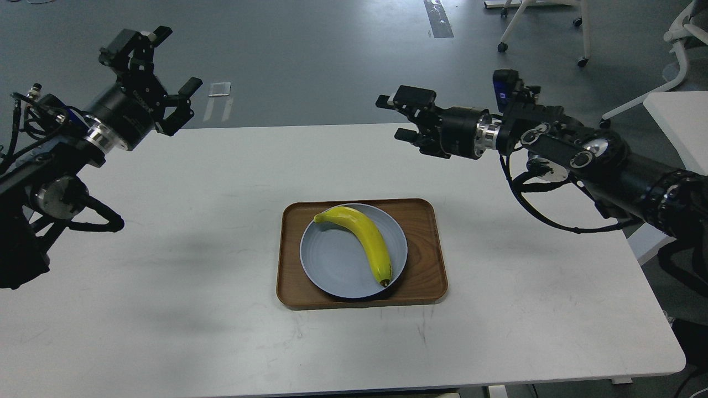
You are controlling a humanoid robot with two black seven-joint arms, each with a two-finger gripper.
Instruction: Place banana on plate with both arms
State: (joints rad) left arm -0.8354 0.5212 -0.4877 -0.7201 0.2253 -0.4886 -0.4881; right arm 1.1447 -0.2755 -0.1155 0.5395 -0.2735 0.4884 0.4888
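The yellow banana (362, 239) lies on the pale blue-grey plate (332, 260), stem tip at the upper left and dark end at the plate's lower right rim. The plate sits in the brown tray (426, 265). My right gripper (395, 117) is open and empty, raised above the table's far edge, well up and right of the banana. My left gripper (160, 69) is open and empty, raised at the far left, well away from the plate.
The tray stands in the middle of the white table (193, 287). Office chair bases (539, 33) and a second white table (677, 119) stand on the grey floor behind and to the right.
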